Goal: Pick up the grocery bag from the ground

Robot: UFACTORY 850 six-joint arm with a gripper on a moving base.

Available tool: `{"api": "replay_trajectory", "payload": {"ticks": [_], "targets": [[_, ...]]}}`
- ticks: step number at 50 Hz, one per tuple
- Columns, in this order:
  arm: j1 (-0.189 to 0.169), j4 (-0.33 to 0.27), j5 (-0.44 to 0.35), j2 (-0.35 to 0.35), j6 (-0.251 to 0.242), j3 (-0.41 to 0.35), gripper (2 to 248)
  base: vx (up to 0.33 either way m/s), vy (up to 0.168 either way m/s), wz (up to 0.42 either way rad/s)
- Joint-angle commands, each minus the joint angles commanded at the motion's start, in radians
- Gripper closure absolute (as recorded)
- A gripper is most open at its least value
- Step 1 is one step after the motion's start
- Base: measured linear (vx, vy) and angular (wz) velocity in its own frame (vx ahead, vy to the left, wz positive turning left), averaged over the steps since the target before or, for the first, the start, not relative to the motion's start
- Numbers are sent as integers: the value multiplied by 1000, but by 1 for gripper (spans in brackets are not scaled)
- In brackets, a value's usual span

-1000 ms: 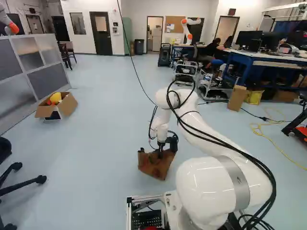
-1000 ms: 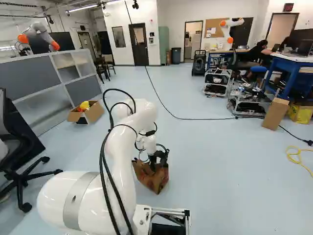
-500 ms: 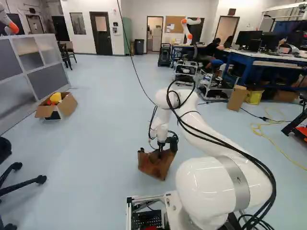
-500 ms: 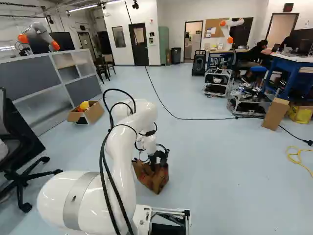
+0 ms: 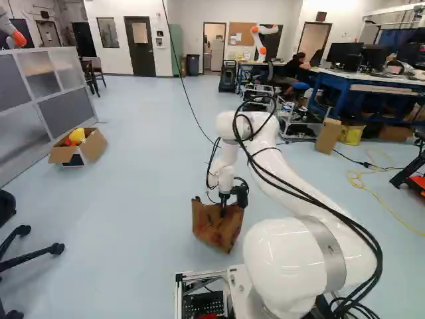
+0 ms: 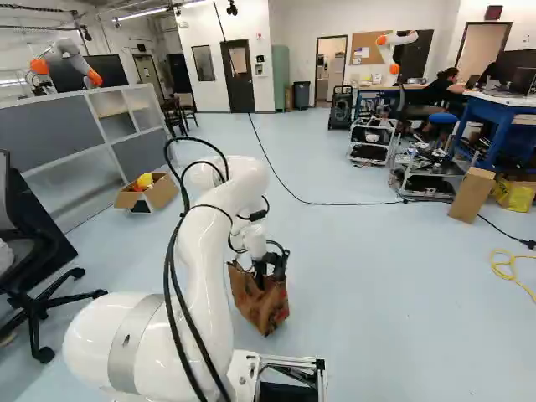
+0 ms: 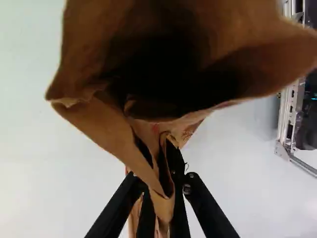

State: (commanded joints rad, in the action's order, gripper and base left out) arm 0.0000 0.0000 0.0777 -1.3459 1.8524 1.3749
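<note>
My gripper point(image 5: 224, 207) points down at the brown paper grocery bag point(image 5: 216, 227), low in front of the base. In the right base view the same bag point(image 6: 261, 306) hangs or stands a little tilted under the fingers; whether its bottom touches the floor I cannot tell. Seen from the wrist, the gripper point(image 7: 162, 198) is shut on the bag's rim, with folded paper pinched between its two fingers. The dark open mouth of the bag point(image 7: 99, 64) gapes ahead of them. The orange pads are hidden.
A cardboard box point(image 5: 93, 146) with a yellow item stands by the grey partition point(image 5: 66, 109). An office chair point(image 6: 38, 301) is at the left. Carts, a blue workbench point(image 5: 339, 86), an upright carton point(image 5: 328, 136) and a yellow cable point(image 5: 378, 196) lie to the right. Other robots stand farther off.
The arm's elbow and wrist have risen slightly. The bag, held in the gripper, looks pulled taller and straighter, its sides less crumpled. The base has not moved.
</note>
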Motion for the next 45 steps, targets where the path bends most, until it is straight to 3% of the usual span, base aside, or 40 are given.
{"api": "replay_trajectory", "payload": {"ticks": [14,45], "targets": [[0,0,-29,107,0,-107,225,0,0,0],[0,0,-248,370,0,-393,225,0,0,0]]}}
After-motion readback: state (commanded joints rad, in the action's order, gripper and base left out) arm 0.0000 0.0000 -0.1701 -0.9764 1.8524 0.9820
